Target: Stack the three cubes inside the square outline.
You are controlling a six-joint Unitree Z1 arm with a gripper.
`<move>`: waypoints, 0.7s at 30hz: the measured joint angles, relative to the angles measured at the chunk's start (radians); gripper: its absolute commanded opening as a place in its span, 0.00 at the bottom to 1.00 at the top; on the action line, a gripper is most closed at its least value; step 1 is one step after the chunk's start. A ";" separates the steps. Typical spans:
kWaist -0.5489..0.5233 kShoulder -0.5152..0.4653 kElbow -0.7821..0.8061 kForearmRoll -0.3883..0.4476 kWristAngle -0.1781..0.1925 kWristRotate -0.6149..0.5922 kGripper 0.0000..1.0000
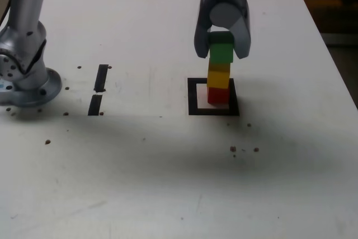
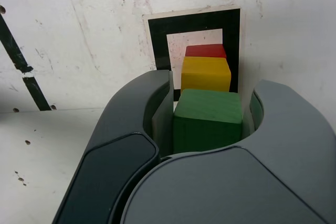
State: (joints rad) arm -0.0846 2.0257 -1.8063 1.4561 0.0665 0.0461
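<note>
I see plain green on one block (image 1: 221, 53), solid yellow on the next (image 1: 218, 75) and red on the third (image 1: 218, 95). The outline (image 1: 193, 97) is black around a pale patch. My tool (image 2: 205, 121) looks grey, the tabletop (image 1: 140, 177) whitish with brown specks.

Bare tabletop (image 1: 148, 172) lets me pass between the outline (image 1: 193, 96) and the black strips (image 1: 101, 78), the green, yellow and red stack (image 1: 218, 75) blocks my way across the outline, arm base (image 1: 33, 85) obstructing the exterior view's left
</note>
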 measured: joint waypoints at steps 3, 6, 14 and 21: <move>0.000 0.004 0.000 -0.002 0.003 0.001 0.26; 0.000 0.004 0.001 0.002 0.005 0.001 0.32; 0.000 0.021 0.011 0.004 0.005 0.006 0.43; 0.000 0.036 0.025 0.004 0.004 0.012 0.51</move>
State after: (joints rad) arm -0.0846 2.0616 -1.7815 1.4601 0.0701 0.0577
